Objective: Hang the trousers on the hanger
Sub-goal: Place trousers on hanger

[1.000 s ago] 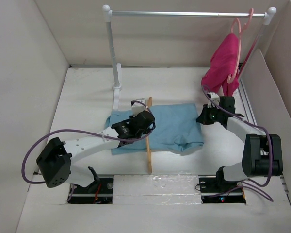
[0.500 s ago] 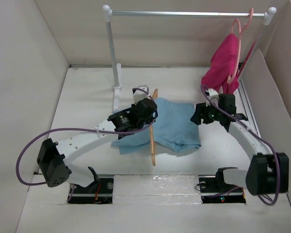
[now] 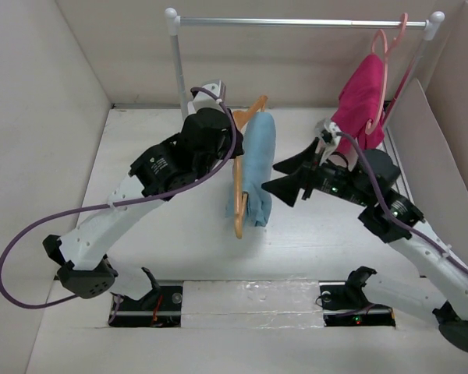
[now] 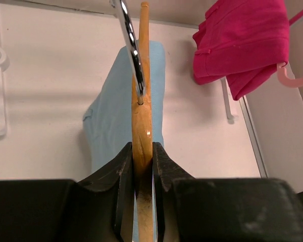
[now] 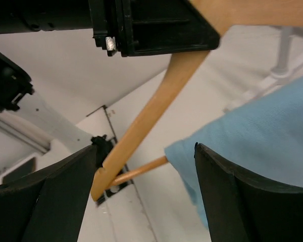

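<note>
Left wrist: two hangers (image 4: 142,126), one trousers (image 4: 110,118)

Bright, even light casts soft shadows; a small glint marks the hanger (image 4: 143,132), and wrist-view foregrounds blur.

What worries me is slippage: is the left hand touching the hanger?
Touching. Left wrist view shows the left hand clamped on both sides of the hanger.

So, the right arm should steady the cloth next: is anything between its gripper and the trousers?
Nothing visible. The open right gripper faces the trousers draped on the hanger across an empty gap; the pink garment hangs behind it.
</note>
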`<state>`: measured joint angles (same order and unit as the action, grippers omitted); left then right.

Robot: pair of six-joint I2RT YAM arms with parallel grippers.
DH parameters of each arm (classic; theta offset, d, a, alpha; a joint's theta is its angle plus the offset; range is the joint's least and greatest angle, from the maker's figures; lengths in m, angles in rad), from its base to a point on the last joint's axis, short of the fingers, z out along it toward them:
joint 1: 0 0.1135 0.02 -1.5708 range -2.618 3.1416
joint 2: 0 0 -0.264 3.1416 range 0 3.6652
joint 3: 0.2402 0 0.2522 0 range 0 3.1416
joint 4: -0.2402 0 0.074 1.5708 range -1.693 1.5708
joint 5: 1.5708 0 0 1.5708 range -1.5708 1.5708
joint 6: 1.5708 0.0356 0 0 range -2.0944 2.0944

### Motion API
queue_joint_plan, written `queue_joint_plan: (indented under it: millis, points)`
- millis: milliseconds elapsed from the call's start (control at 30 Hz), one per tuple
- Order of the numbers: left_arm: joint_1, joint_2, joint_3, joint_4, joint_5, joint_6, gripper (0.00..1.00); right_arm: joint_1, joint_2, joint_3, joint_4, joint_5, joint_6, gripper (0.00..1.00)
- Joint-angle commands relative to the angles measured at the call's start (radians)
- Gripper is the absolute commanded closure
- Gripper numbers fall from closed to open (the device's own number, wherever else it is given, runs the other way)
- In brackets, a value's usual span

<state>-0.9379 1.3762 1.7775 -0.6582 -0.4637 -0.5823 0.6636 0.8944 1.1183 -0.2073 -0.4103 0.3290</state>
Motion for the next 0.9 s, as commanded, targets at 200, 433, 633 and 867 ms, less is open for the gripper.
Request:
queue_joint_plan:
  millis: [200, 433, 633, 867]
  points:
    - [-0.018, -0.022, 0.094, 0.106, 0.013, 0.009, 1.00, 0.174, 0.204, 0.020, 0.271, 0.116, 0.200, 0.16]
    - [-0.036, -0.037, 0.068, 0.126, 0.013, 0.013, 1.00, 0.206, 0.282, -0.031, 0.402, 0.100, 0.278, 0.18]
    - [-0.036, -0.025, 0.105, 0.135, 0.016, 0.036, 1.00, 0.240, 0.288, -0.077, 0.509, 0.149, 0.364, 0.60]
    - [-0.036, -0.009, 0.170, 0.167, 0.030, 0.047, 1.00, 0.249, 0.253, -0.051, 0.511, 0.248, 0.393, 0.95]
